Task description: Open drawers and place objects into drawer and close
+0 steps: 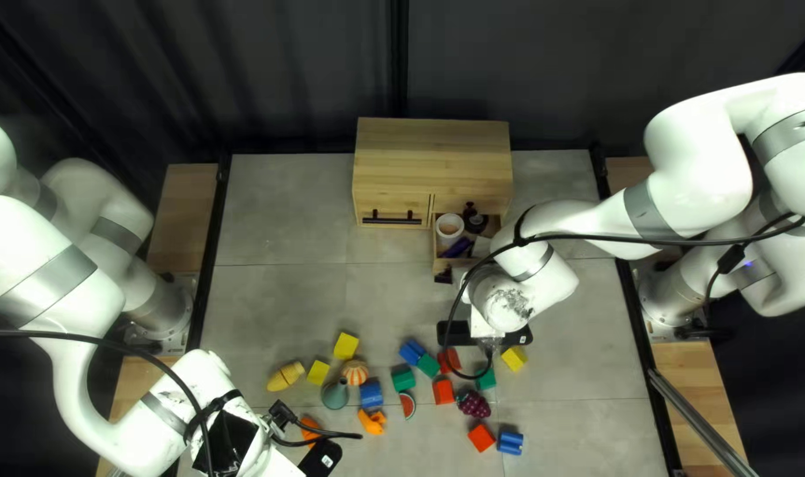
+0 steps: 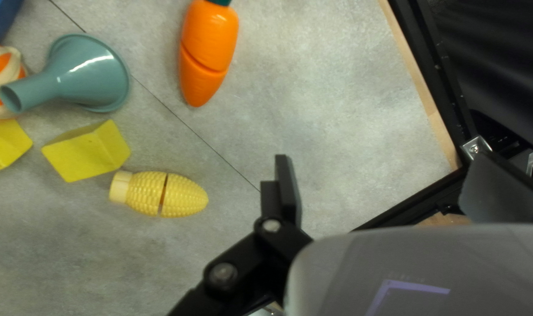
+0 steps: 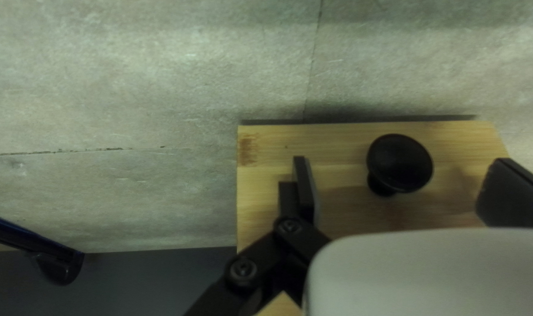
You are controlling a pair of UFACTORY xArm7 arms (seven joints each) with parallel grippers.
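Grey table (image 1: pixel 279 291), dark curtain (image 1: pixel 288 79) behind; the pulled-out drawer (image 3: pixel 266 199) holds a cup (image 1: pixel 449 226); my right gripper (image 3: pixel 401 160) stands wide before its knob (image 3: pixel 399 162), left gripper (image 2: pixel 382 155) wide too; closing probably wants a slow, straight push, centred, lest the cup tip.

We see grey table (image 1: pixel 279 238), wooden cabinet (image 1: pixel 433 146) near far edge. Toward near edge we have toy corn (image 1: pixel 285 376) beside yellow block (image 1: pixel 318 372); teal funnel (image 1: pixel 335 395) beside striped ball (image 1: pixel 355 372); toy carrot (image 2: pixel 208 50) near funnel; melon slice (image 1: pixel 408 405) near green block (image 1: pixel 403 380); purple grapes (image 1: pixel 473 405) near red block (image 1: pixel 443 391).
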